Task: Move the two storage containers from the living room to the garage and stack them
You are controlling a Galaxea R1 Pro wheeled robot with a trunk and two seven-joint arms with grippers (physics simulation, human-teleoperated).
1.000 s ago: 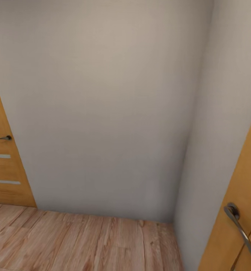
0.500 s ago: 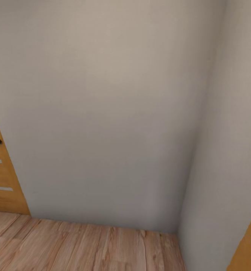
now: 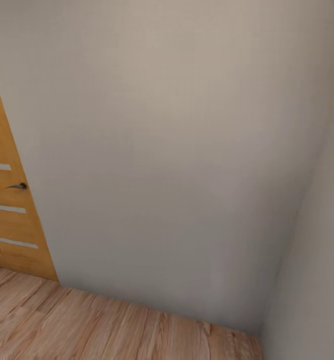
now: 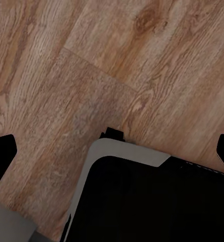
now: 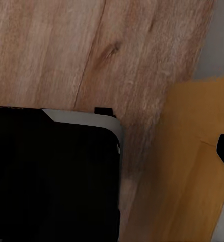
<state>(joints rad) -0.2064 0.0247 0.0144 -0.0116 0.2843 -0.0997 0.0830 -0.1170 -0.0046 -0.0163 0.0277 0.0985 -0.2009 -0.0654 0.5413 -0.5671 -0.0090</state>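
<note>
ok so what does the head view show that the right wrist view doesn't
Head view: a door handle, pale strips across the door, and the corner where two walls meet. Right wrist view: the robot's black base with its grey rim, seen from above. Both: wood floor, grey wall and an orange door surface.

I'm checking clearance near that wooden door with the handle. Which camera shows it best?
The head view: the wooden door stands at its left edge, with handle and pale stripes visible. The right wrist view shows an orange-brown wooden panel, perhaps another door. The left wrist view shows wood floor.
</note>
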